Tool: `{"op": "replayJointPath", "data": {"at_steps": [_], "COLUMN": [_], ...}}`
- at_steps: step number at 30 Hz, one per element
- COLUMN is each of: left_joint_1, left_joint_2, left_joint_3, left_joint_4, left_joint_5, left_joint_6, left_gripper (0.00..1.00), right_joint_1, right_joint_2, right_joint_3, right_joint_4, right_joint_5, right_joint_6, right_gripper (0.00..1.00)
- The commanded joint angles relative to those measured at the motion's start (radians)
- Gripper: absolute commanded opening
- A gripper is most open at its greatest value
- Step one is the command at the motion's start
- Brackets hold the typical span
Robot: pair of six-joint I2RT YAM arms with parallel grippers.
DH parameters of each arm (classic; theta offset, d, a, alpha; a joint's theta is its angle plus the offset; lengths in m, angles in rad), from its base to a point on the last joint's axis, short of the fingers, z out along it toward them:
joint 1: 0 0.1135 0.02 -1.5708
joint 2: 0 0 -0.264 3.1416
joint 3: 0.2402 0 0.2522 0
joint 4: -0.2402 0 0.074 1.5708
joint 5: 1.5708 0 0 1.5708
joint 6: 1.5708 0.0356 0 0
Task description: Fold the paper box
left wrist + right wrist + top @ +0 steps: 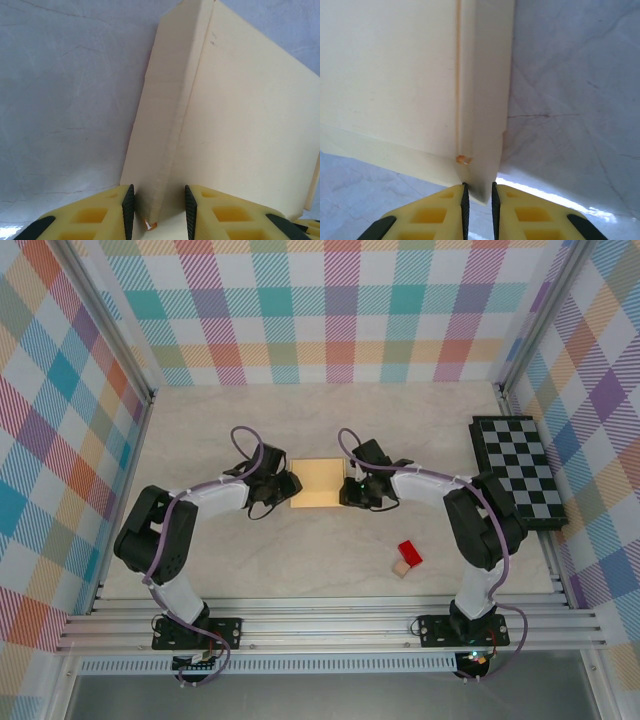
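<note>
Box [316,483] sits folded; left gripper [159,202] narrowly straddles its left wall, grip unclear; right gripper [478,195] is part open at the right wall.

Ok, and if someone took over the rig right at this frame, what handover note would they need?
Left gripper: straddles the left side wall of the pale orange-yellow thin-cardboard paper box; can't tell whether it is clamped.
Right gripper: part open at the box's right side wall.
Box: mid-table, between the two grippers.
Done: both side walls stand folded upright.
To do: probably press the walls home, finish any remaining flaps, then release.
</note>
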Motion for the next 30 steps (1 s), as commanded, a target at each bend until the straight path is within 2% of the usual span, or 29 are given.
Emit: {"op": "replayJointPath", "data": {"at_steps": [1, 15, 24, 30], "left_joint_1": [0.008, 0.011, 0.01, 0.01], "left_joint_2": [0.075, 0.1, 0.116, 0.119], "left_joint_3": [-0.028, -0.021, -0.016, -0.016], "left_joint_4": [-0.189, -0.196, -0.193, -0.189], "left_joint_5": [-0.089, -0.071, -0.069, -0.067], "left_joint_6": [0.034, 0.047, 0.04, 0.031], "left_gripper": [0.33, 0.32, 0.31, 0.31], "right_joint_1": [-0.02, -0.048, -0.029, 0.02], "right_joint_2": [0.035, 0.061, -0.093, -0.119], "right_joint_3": [-0.029, -0.011, -0.078, -0.057], "right_joint_4": [-0.03, 0.026, 0.006, 0.003], "right_joint_5": [0.079, 0.027, -0.003, -0.021], "right_joint_6": [-0.029, 0.043, 0.084, 0.127], "right_gripper": [0.21, 0.21, 0.22, 0.22]}}
